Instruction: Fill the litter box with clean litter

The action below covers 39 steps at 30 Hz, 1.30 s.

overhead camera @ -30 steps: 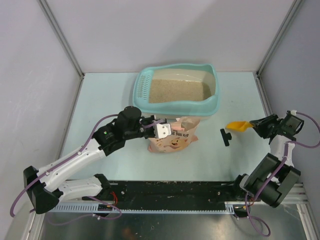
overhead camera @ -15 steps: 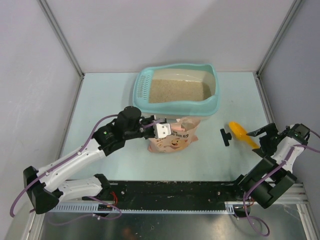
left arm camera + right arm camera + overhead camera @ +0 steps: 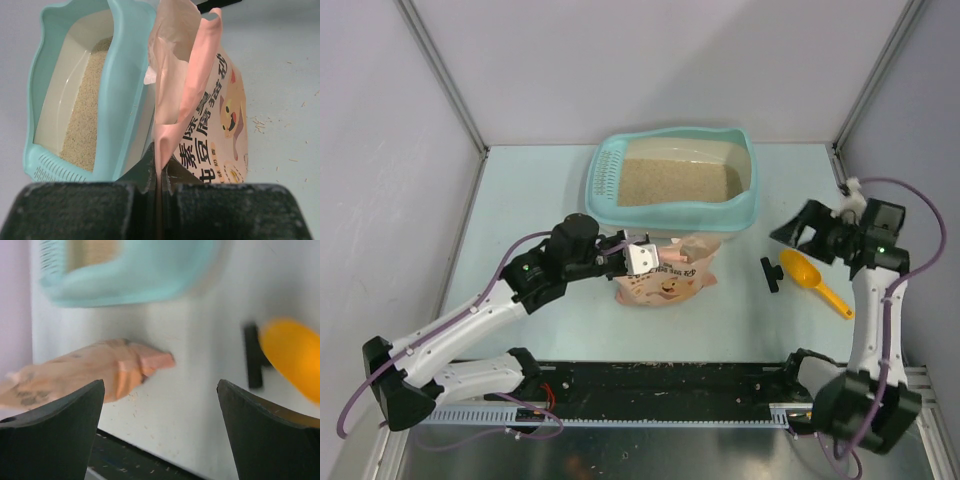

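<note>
The light teal litter box stands at the back of the table, and beige clean litter covers its floor. In front of it stands a pink bag, its top open. My left gripper is shut on the bag's top edge. An orange scoop lies on the table to the right. My right gripper hangs open above the table, left of the scoop's bowl, holding nothing.
A small black clip-like piece lies beside the scoop's bowl. A black rail runs along the near edge. Loose grains are scattered on the table near the bag. Grey walls enclose the table on three sides.
My right gripper has opened and let go of the orange scoop, which now lies on the table. The right arm has risen and swung towards the back. The left gripper still holds the bag.
</note>
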Motion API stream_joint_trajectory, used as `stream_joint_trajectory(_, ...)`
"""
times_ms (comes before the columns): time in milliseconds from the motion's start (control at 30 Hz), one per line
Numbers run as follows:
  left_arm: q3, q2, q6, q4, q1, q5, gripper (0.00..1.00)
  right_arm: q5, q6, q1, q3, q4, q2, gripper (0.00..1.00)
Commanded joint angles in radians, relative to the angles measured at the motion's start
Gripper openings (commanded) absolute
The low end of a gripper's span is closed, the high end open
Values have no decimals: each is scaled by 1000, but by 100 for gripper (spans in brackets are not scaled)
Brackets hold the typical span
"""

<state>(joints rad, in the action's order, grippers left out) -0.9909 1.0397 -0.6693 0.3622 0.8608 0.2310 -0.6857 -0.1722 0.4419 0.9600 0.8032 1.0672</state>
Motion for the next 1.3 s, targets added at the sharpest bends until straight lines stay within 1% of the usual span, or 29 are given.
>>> stream_joint_trajectory(0, -54, -52, 77, -72, -14, 20, 0, -77, 64, -292, 74, -330, -95, 100)
stream_joint_trajectory(67, -54, -47, 83, -74, -16, 31, 0, -41, 19, -383, 98, -387, -84, 100)
stream_joint_trajectory(100, -54, -47, 79, -75, -16, 37, 0, -37, -10, -414, 100, -447, -75, 100)
stream_joint_trajectory(133, -55, -46, 77, -77, -16, 36, 0, -3, -38, -486, 117, -449, -66, 100)
stream_joint_trajectory(200, -64, -35, 70, -80, -17, 30, 0, 52, -26, -535, 141, -408, -38, 97)
stream_joint_trajectory(233, -66, -33, 65, -86, -17, 25, 0, 78, 14, -593, 152, -383, -32, 96)
stream_joint_trajectory(300, -69, -26, 56, -95, -19, 22, 0, 164, 71, -656, 180, -304, -16, 96)
stream_joint_trajectory(367, -75, -17, 51, -103, -20, 25, 0, 182, 115, -715, 190, -265, -10, 94)
stream_joint_trajectory(500, -95, 3, 47, -118, -20, 39, 0, 259, 119, -779, 195, -213, 20, 91)
stream_joint_trajectory(600, -120, 25, 45, -123, -20, 41, 0, 313, 141, -822, 197, -210, 57, 88)
stream_joint_trajectory(767, -158, 62, 39, -124, -20, 47, 0, 347, 169, -884, 212, -174, 94, 78)
stream_joint_trajectory(800, -164, 68, 37, -127, -20, 54, 0, 376, 193, -907, 210, -162, 93, 76)
stream_joint_trajectory(900, -183, 82, 27, -129, -20, 73, 0, 422, 191, -914, 212, -160, 99, 57)
stream_joint_trajectory(933, -192, 85, 24, -129, -20, 74, 0, 426, 185, -908, 229, -163, 102, 36)
stream_joint_trajectory(1000, -199, 83, -10, -132, -20, 76, 0, 437, 177, -904, 259, -173, 105, 10)
stream_joint_trajectory(1033, -199, 79, -56, -132, -22, 80, 0, 446, 143, -896, 297, -173, 105, 0)
stream_joint_trajectory(1100, -192, 63, -105, -135, -32, 114, 0, 440, 123, -884, 328, -168, 106, 0)
stream_joint_trajectory(1133, -175, 57, -160, -135, -45, 164, 0, 433, 103, -873, 336, -164, 108, 0)
stream_joint_trajectory(1200, -157, 39, -203, -137, -49, 208, 0, 396, 94, -864, 330, -139, 108, 0)
stream_joint_trajectory(1233, -132, 34, -231, -135, -51, 243, 0, 367, 97, -832, 318, -139, 106, 7)
stream_joint_trajectory(1267, -121, 33, -236, -135, -51, 257, 0, 276, 111, -806, 306, -128, 108, 22)
